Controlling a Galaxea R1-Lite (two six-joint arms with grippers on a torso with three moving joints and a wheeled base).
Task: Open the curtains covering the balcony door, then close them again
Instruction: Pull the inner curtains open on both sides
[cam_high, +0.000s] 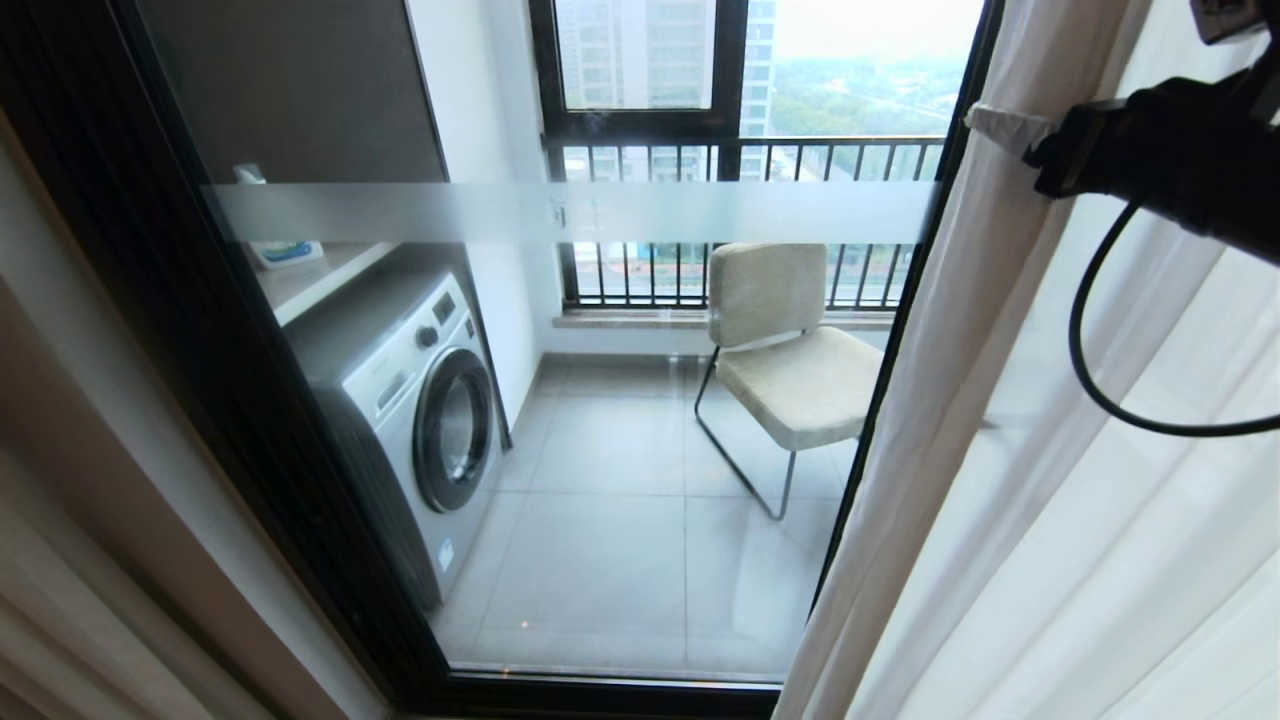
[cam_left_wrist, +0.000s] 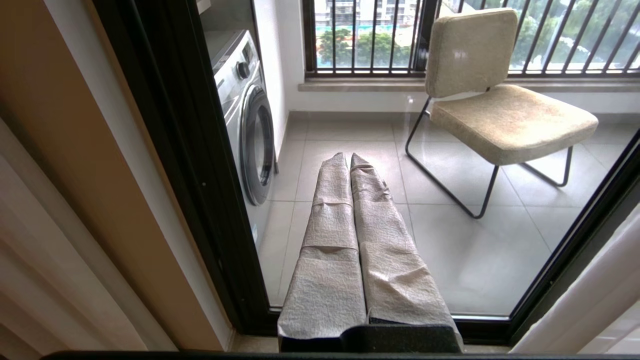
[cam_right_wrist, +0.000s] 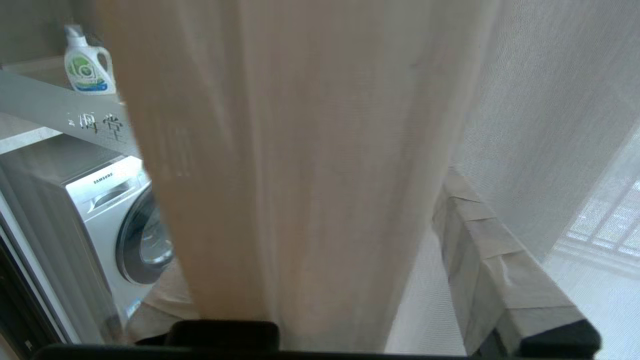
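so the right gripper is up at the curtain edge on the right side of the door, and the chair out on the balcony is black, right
Not quite. The right gripper is at the curtain edge on the right side of the balcony door, but the chair on the balcony is beige with a thin dark metal frame, not black. The head view shows this, and so does the left wrist view.

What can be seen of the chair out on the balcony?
The chair stands alone on the grey floor tiles behind the glass door, in front of the barred railing. Seat and backrest are padded in beige, nubbly fabric. A thin dark metal frame carries them, bent into sled-style runners on the floor. It is upright, unoccupied and angled away from the washer, apart from it; only the floor touches it.
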